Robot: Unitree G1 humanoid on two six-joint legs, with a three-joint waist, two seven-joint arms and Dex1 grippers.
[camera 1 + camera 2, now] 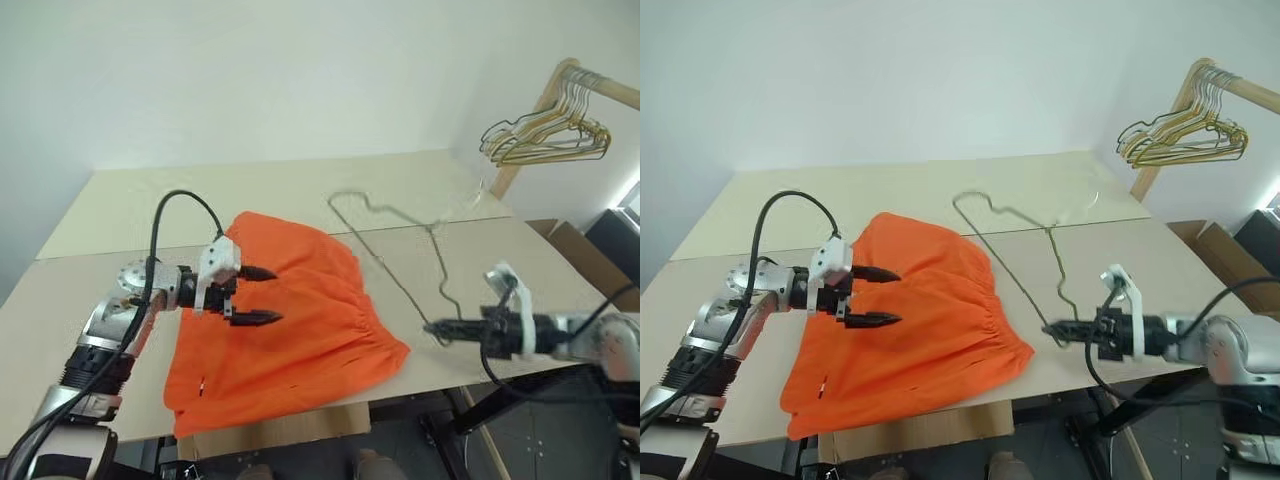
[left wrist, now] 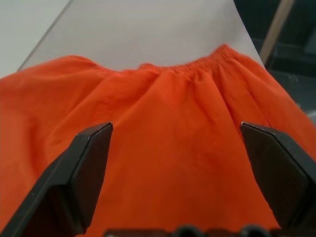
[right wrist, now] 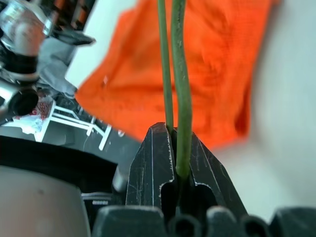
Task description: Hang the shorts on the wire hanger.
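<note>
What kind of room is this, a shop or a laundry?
Probably a plain test room set up for clothes-hanging practice, not a shop: a bare pale wooden table against blank white walls, a wooden rail with a bunch of golden wire hangers, and cardboard boxes on the floor beside it.

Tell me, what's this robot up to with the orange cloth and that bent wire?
It is working on hanging the shorts on a wire hanger. The right gripper is shut on the wire hanger near one corner, holding it just above the table. The left gripper hovers open over the shorts, which lie spread on the table, not yet on the hanger.
</note>
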